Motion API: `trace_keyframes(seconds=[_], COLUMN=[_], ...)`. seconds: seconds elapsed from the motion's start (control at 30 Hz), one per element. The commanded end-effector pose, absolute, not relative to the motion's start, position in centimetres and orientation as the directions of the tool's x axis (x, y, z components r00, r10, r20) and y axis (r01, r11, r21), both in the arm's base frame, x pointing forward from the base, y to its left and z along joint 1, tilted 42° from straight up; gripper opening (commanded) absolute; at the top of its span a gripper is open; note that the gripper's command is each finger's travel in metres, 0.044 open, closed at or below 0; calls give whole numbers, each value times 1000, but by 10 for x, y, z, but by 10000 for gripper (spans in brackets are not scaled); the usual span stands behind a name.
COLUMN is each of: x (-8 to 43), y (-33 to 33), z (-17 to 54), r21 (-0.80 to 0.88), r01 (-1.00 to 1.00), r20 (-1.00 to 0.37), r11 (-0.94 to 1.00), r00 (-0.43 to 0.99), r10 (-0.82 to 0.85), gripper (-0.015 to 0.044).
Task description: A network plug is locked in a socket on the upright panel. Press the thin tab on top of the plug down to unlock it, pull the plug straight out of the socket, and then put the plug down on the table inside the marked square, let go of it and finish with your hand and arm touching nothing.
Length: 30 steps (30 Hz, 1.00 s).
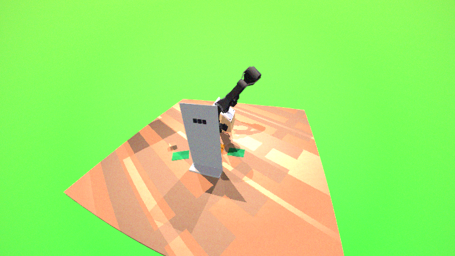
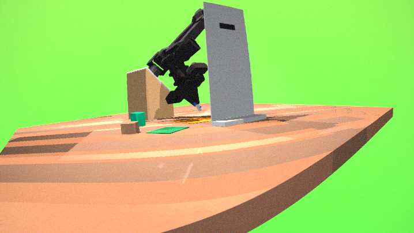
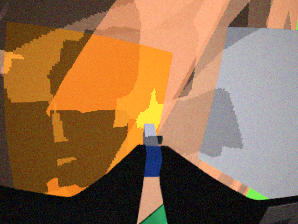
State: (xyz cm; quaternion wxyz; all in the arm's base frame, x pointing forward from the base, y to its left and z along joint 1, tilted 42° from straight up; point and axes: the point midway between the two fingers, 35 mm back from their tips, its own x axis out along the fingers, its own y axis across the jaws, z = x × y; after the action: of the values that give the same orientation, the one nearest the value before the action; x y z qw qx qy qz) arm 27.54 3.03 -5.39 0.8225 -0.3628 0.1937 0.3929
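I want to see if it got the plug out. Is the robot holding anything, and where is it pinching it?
Yes. The pincer is shut on the small plug, gripping its blue rear body; the pale front tip sticks out past the fingertips, above the orange square.

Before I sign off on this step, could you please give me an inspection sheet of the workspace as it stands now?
Surface: wood-patterned table, patchy shadows.
Job's things: plug out of the panel, held above the orange square, not yet down.
Clutter: tan wedge block, green cube, small brown block, flat green patches.
Grippers: gripper shut on the plug, pointing down at the square.
Cables: nothing seen.
Surroundings: plain green backdrop.
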Motion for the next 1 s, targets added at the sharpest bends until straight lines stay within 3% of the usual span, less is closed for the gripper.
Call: trace_keyframes(seconds=[0.0, 0.97], x=[273, 270], y=[34, 49], z=[-59, -73], r21=[-432, -431], r01=[-793, -791], r20=[-611, -607], r11=[430, 433], r00=[608, 610], r10=[507, 509], gripper=[0, 0])
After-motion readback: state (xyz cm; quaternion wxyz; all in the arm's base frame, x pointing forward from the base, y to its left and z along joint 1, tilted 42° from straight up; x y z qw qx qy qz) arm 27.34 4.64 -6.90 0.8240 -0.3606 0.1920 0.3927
